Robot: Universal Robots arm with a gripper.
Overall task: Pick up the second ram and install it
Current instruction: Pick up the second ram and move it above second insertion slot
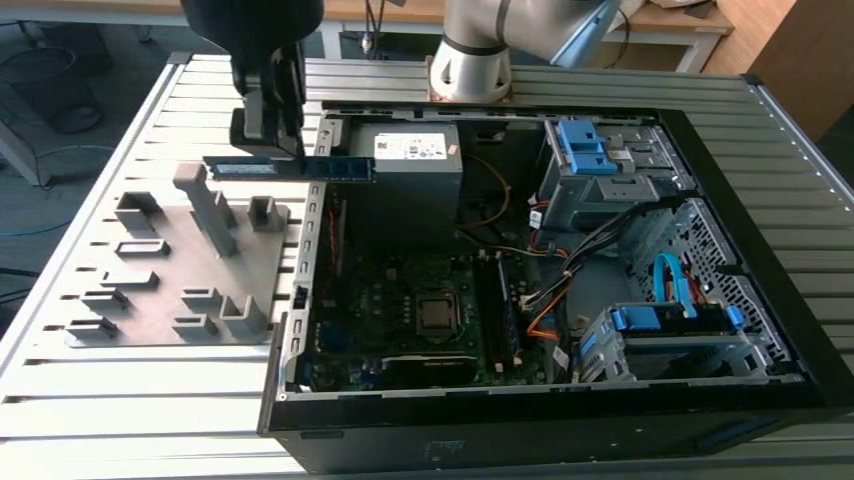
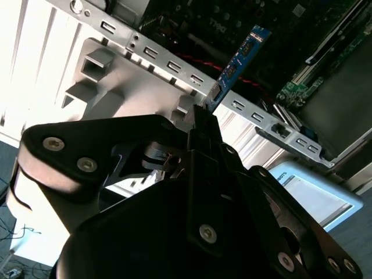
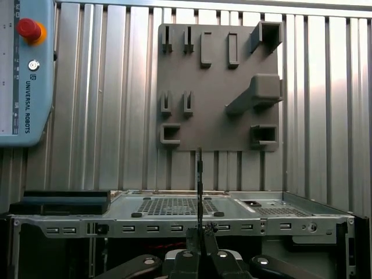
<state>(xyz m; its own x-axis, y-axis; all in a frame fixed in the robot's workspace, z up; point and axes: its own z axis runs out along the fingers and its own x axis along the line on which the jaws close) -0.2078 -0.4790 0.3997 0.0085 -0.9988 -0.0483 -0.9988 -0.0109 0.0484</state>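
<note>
My gripper (image 1: 284, 150) is clamped on the ram (image 1: 334, 168), with a finger pressed against each flat face about midway along its length. In the exterior view I hang in the upper left of the frame. The ram sits level and on edge below my fingers, held in the air and touching nothing else. One end reaches out over the grey fixture plate (image 1: 160, 300). The other end crosses the case's near wall (image 1: 304, 290) and overlaps the left edge of the power supply (image 1: 416, 160) in this view.

In the second wrist view the ram (image 2: 237, 58) juts out from between my fingertips (image 2: 197, 119) as a narrow blue-green strip. It passes over the slotted metal rim (image 2: 174, 65) of the case, with the dark inside of the case beyond it. In the first wrist view I see the ram (image 3: 199, 186) edge-on, as a thin dark line rising from my fingers. It crosses the same rim (image 3: 145, 228), and the fixture plate (image 3: 215, 125) lies beyond it on the slatted table (image 3: 104, 116). A pendant (image 3: 26, 75) with a red button (image 3: 28, 28) lies on the table beside the plate.

Further out in the exterior view, the case lies open on its side and takes up the middle and right of the frame. The motherboard (image 1: 400, 290) is low in the centre, with its black slot rails (image 1: 501, 300) running just to its right. Blue drive caddies (image 1: 587, 145) sit at the upper right and lower right. My arm's base (image 1: 470, 60) stands at the top centre, behind the case.
</note>
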